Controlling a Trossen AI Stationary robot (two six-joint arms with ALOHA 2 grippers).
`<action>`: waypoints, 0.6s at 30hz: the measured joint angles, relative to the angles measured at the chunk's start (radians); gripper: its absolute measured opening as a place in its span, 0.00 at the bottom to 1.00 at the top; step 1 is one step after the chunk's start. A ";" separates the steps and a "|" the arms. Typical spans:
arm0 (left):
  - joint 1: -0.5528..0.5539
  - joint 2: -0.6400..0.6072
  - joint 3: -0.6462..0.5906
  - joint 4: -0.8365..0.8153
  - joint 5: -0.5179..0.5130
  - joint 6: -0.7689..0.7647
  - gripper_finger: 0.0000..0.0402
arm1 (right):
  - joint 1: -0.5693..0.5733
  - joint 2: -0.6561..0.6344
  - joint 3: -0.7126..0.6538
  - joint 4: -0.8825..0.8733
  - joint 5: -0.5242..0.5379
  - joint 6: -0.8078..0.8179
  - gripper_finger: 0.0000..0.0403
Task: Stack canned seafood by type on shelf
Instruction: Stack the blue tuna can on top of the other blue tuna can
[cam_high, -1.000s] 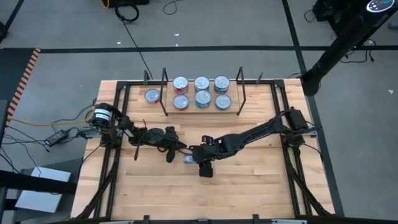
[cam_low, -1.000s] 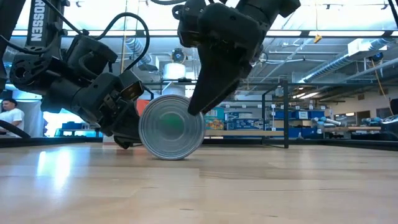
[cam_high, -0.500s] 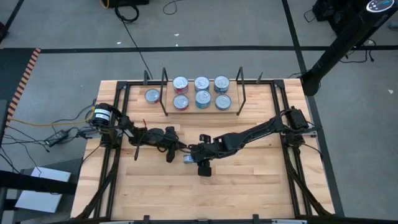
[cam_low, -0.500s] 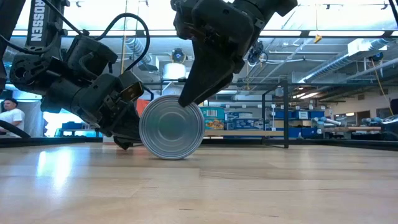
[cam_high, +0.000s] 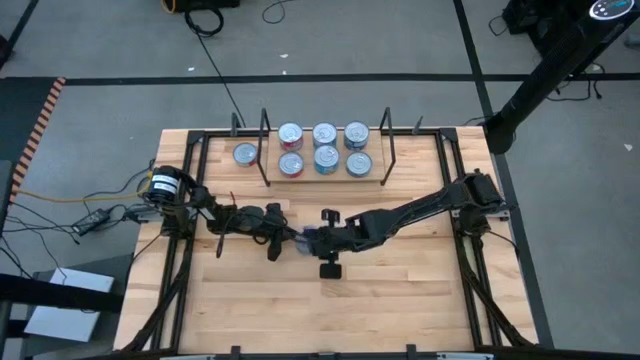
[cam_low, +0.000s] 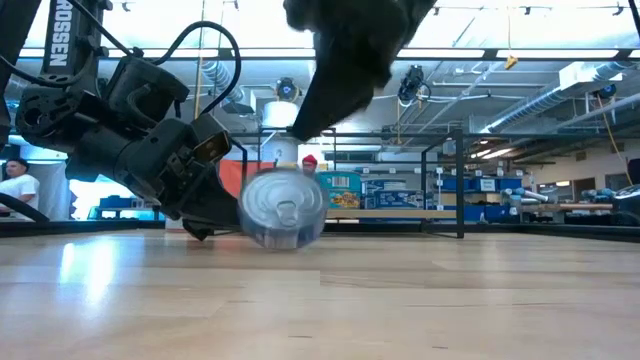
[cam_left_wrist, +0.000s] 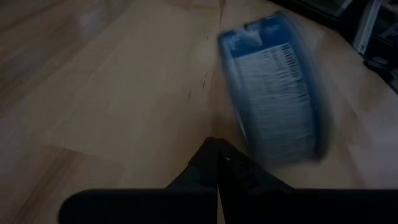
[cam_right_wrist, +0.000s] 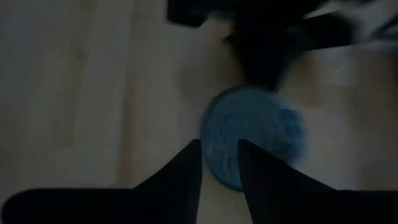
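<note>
One blue-labelled tin of canned seafood (cam_low: 283, 208) is on the tabletop at mid-table, blurred, its lid with a pull tab facing the near edge. In the left wrist view this tin (cam_left_wrist: 273, 93) stands on its rim. My left gripper (cam_left_wrist: 214, 168) is shut and low, right beside the tin. My right gripper (cam_right_wrist: 219, 163) hangs above the tin (cam_right_wrist: 252, 137), fingers a little apart with nothing between them. The shelf (cam_high: 325, 172) at the far side carries several tins (cam_high: 325, 148) lying flat. My left gripper has its shut fingertips (cam_low: 222, 222) right at the tin's side. I cannot tell whether they touch it.
A lone tin (cam_high: 245, 153) lies flat on the table just left of the shelf's left wire frame. Black frame rails (cam_high: 190, 200) run along the table's left and right sides. Bare wood (cam_high: 330, 310) stretches toward the near edge.
My right gripper has risen off the tin's upper rim and gone a little toward the far edge. The tin, which stood still on its rim with a plain round face toward the near edge, has shifted toward the far edge and is now blurred in motion.
</note>
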 joint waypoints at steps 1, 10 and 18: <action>0.000 0.000 0.000 -0.001 -0.002 0.000 0.00 | -0.001 -0.011 0.017 -0.038 0.032 -0.017 0.26; 0.000 0.000 0.000 -0.003 -0.016 0.003 0.00 | -0.043 -0.148 0.087 -0.213 0.257 -0.142 0.08; 0.000 0.000 0.000 -0.002 -0.023 0.003 0.00 | -0.094 -0.194 0.087 -0.236 0.109 0.014 0.12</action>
